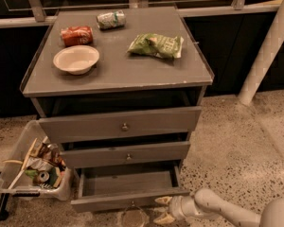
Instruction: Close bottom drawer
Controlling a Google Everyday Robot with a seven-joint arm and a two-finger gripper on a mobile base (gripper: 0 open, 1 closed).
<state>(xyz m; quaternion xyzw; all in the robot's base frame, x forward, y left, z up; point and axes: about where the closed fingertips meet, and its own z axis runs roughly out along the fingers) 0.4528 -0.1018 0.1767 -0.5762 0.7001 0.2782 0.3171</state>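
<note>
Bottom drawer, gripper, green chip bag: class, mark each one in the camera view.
bottom drawer (104, 202): camera view, on the left part of its front panel.
gripper (162, 210): camera view, midway between its open fingertips, beside the drawer's front.
green chip bag (156, 45): camera view, middle of the bag.
</note>
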